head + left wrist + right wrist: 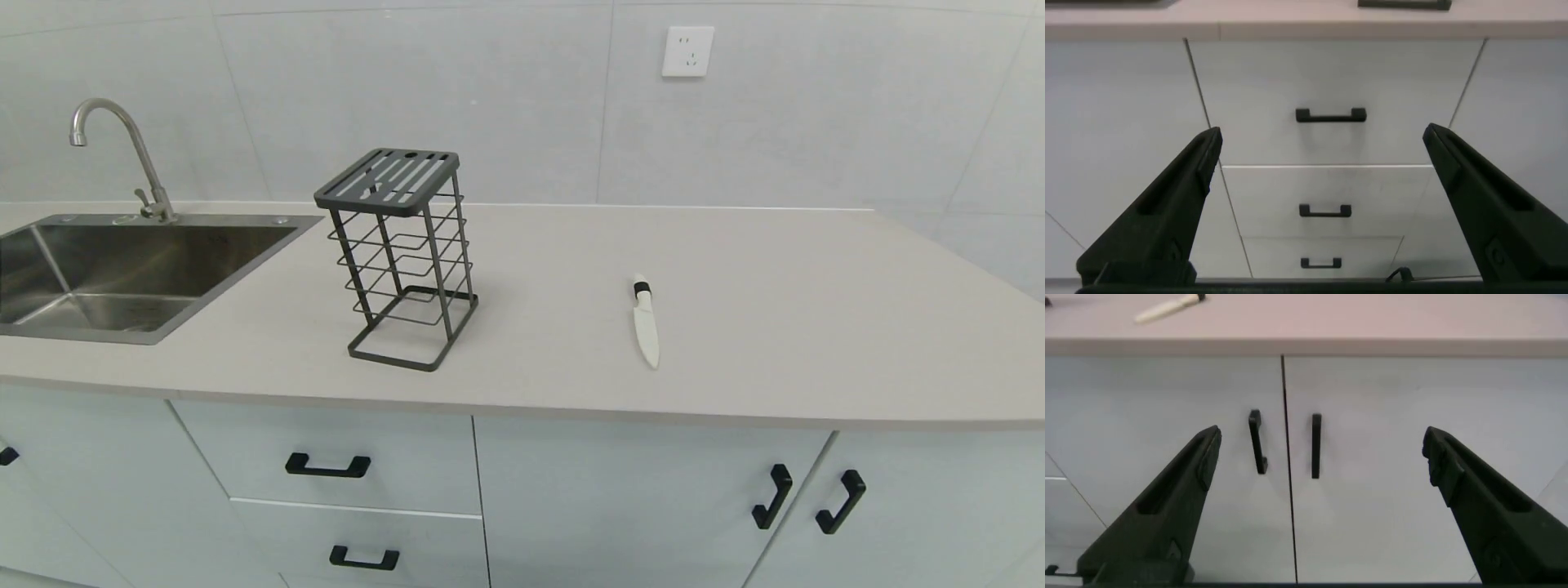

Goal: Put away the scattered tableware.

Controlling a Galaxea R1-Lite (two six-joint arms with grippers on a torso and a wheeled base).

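Note:
A white knife [646, 322] with a black band on its handle lies flat on the counter, right of centre, tip toward the front edge. To its left stands a dark wire knife rack [402, 255] with a slotted top. The knife [1169, 306] also appears at the counter's edge in the right wrist view. My left gripper [1321, 143] is open, held low in front of the drawer fronts. My right gripper [1321, 437] is open too, facing the cabinet doors below the counter.
A steel sink [122, 273] with a curved faucet [122, 151] sits at the counter's left. Drawers with black handles [1331, 115] and cabinet doors with vertical handles [1259, 441] run under the counter. A wall socket [687, 51] is on the tiled wall.

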